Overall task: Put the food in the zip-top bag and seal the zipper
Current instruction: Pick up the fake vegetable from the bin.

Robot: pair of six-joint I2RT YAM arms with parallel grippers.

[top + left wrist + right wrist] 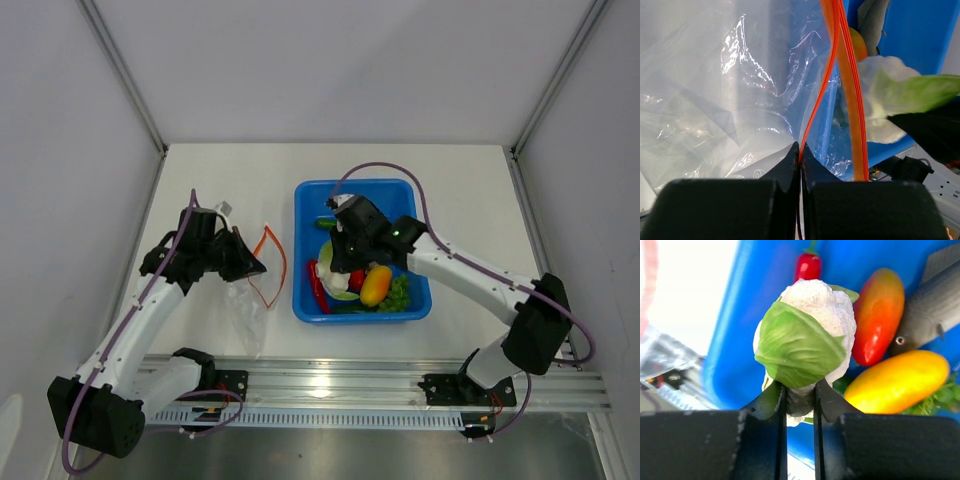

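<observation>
Your right pincer [800, 402] is clamped on the stalk end of the cauliflower [807, 325], one finger on each side, low in the middle of the right wrist view. The cauliflower is white and knobbly, with a green leaf across its front. It looks rigid, so I judge the grip should hold.

Beyond it in the blue tub [735, 330] lie the red chili [808, 265] at the top, the grey fish [935, 300] at upper right and a yellow fruit [897, 380] at lower right.

Your left pincer [800, 160] is shut tight on the zipper [850, 100], pinching one lip of the zip-top bag [715, 100]. In the top view the bag hangs clear and crinkled just left of the tub, over the bench [220, 170], its mouth gaping in a loop.

You are picking up the cauliflower. Next, raise it clear of the tub wall and carry it towards the left of the frame. Release it only once it is inside that loop.
</observation>
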